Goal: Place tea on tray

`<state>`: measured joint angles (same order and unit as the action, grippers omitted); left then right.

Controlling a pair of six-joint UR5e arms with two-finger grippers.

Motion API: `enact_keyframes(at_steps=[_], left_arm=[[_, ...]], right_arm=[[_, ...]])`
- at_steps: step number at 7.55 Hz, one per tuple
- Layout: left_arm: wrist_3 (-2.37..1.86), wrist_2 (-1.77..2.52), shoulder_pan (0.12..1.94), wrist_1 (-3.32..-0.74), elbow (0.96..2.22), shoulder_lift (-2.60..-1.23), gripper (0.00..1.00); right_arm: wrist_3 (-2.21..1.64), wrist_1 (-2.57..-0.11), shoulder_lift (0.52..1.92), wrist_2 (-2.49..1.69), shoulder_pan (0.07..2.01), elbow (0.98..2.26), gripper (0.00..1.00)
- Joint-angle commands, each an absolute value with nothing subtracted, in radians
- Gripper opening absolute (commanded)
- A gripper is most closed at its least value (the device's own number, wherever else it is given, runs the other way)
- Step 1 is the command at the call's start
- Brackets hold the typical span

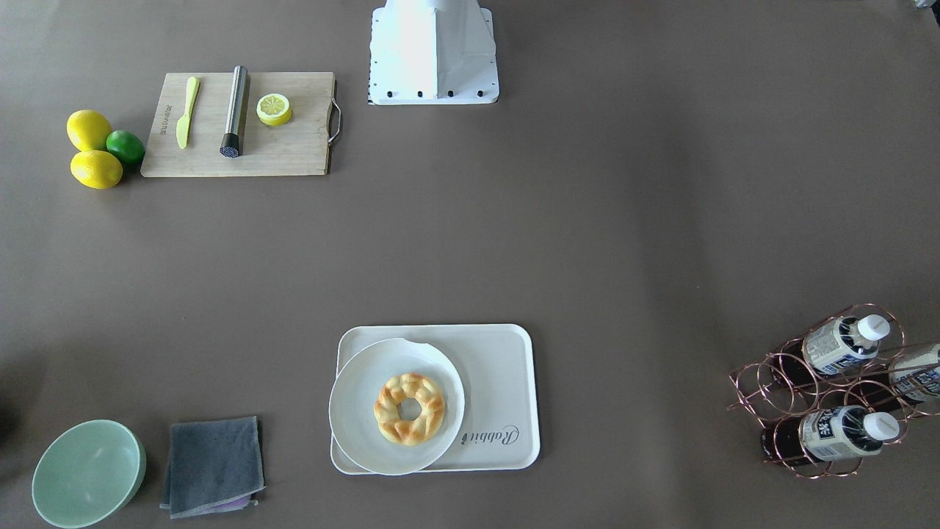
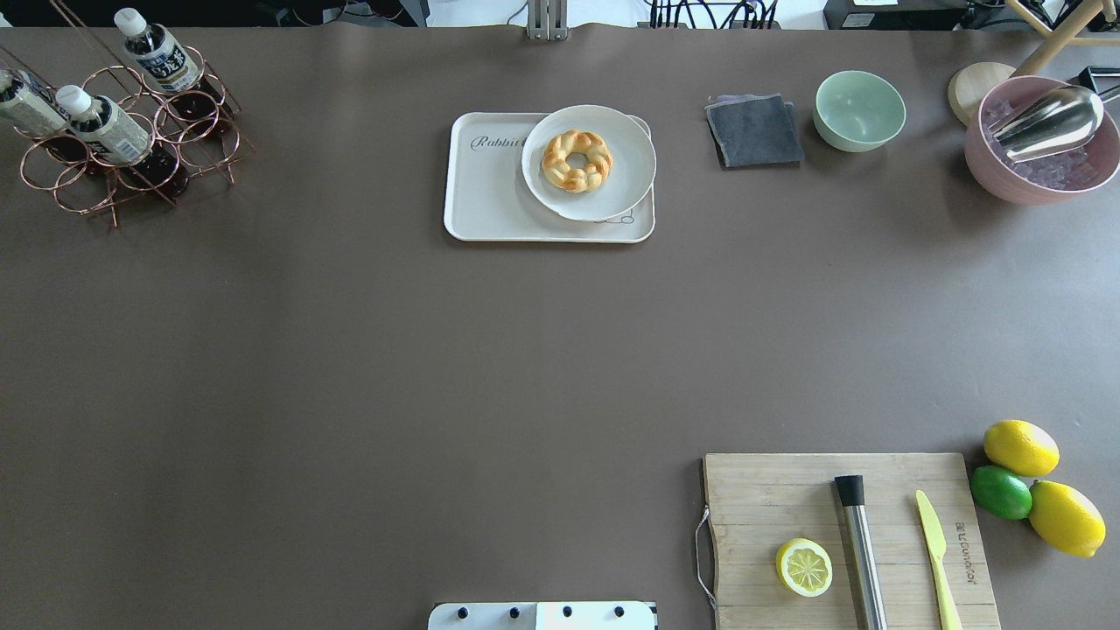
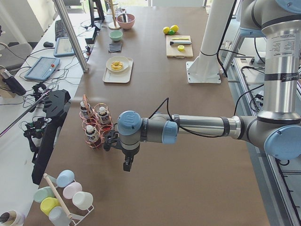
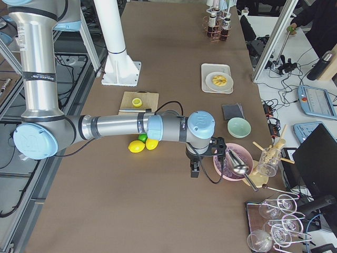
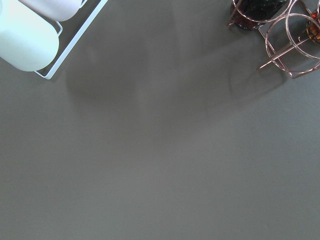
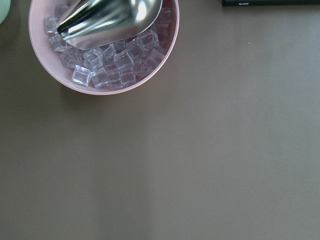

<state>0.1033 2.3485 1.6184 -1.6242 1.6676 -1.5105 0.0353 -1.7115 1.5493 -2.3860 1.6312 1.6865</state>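
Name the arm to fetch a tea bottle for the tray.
Left. The left claw hangs beside the rack holding the tea bottles; the right claw hangs by the ice bowl at the table's opposite end.

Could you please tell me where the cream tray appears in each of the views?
Front-facing: the tray sits lower centre.
Overhead: tray upper centre.
Exterior left: tray far up the table, left of centre.
Exterior right: tray far up, right of centre.
Left wrist: not in it.
Right wrist: not in it.
Shared landmark: the white plate resting on it.

Clear plastic tea bottles (image 2: 109, 122) lie in a copper wire rack (image 2: 210, 144) left of the cream rectangular tray (image 2: 490, 197) (white round plate (image 2: 617, 188) aboard).
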Motion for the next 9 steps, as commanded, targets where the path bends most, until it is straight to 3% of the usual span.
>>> enact_keyframes(at_steps=[1,9], left_arm=[[0.109,2.347,1.623,-1.624,1.664,-1.508,0.97],[0.104,2.349,1.625,-1.624,1.661,-1.505,0.97]], right_arm=[[0.035,-1.710,1.554,-2.387,1.644,1.689,1.00],[0.037,-1.710,1.565,-2.392,1.654,1.695,1.00]])
